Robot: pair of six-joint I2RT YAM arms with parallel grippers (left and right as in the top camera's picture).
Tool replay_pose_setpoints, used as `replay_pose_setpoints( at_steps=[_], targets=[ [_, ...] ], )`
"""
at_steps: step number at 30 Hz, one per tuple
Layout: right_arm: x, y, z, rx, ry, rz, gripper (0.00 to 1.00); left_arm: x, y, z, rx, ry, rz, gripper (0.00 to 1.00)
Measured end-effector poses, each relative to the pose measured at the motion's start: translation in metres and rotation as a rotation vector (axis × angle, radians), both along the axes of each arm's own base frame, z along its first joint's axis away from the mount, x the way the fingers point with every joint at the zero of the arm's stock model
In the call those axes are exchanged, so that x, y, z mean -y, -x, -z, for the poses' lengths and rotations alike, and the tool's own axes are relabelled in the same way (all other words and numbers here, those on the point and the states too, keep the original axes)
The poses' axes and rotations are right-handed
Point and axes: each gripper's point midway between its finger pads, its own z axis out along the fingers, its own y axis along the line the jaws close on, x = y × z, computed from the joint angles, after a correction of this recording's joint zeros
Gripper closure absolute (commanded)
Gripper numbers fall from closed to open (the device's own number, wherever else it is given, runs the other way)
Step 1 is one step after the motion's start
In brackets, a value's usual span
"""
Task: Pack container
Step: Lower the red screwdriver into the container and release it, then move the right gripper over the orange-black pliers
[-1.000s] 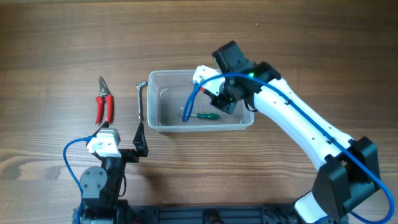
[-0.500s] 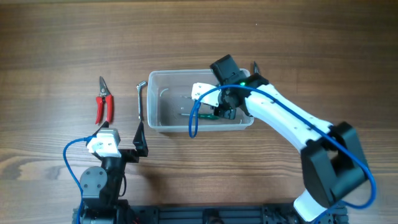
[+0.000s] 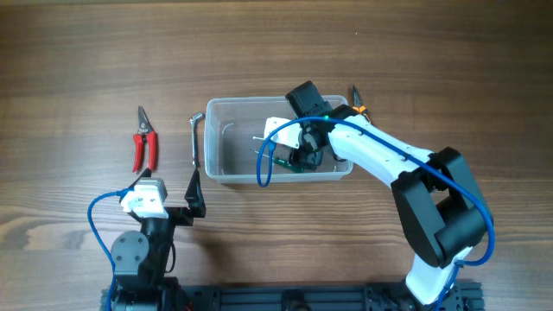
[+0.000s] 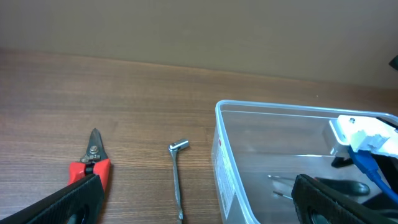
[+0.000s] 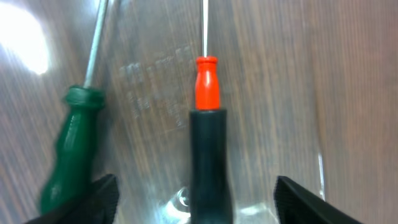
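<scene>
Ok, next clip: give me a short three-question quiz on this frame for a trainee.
1. True or false: the red-handled cutters lie inside the container.
2. Which arm reaches into the container? A) left B) right
3. How many screwdrivers lie in the container?
Key: 1 false, they lie on the table to its left. 2 B, the right gripper is inside. 3 two: green-handled screwdriver and black-and-red screwdriver.

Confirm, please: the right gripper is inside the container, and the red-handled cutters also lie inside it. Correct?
No. The right gripper is inside the container, but the red-handled cutters lie on the table, left of it. The overhead view shows this.
</scene>
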Motion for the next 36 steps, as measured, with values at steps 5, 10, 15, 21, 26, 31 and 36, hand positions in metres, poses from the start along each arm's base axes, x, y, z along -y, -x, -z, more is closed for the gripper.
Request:
replay_pose_setpoints(
  at_steps=[5, 10, 15, 21, 26, 31, 36],
  targets=[
    [0.000, -0.001, -0.001, -0.005, -0.008, 0.043, 0.15, 0.000, 0.000, 0.000, 0.000, 0.000, 0.000, 0.00],
    [-0.004, -0.009, -0.013, 0.002, -0.031, 0.095, 0.15, 0.000, 0.000, 0.000, 0.000, 0.000, 0.000, 0.00],
    [-0.018, -0.033, -0.076, 0.123, -0.119, 0.122, 0.16, 0.000, 0.000, 0.000, 0.000, 0.000, 0.000, 0.00],
    [-0.006, -0.053, -0.188, 0.373, -0.223, 0.235, 0.27, 0.000, 0.000, 0.000, 0.000, 0.000, 0.000, 0.00],
    [0.042, -0.057, -0.243, 0.484, -0.245, 0.451, 0.27, 0.000, 0.000, 0.000, 0.000, 0.000, 0.000, 0.00],
    [0.112, -0.054, -0.222, 0.378, -0.176, 0.724, 0.35, 0.000, 0.000, 0.000, 0.000, 0.000, 0.000, 0.00],
    [0.172, -0.060, -0.203, 0.285, -0.200, 0.980, 0.50, 0.000, 0.000, 0.000, 0.000, 0.000, 0.000, 0.00]
  ],
)
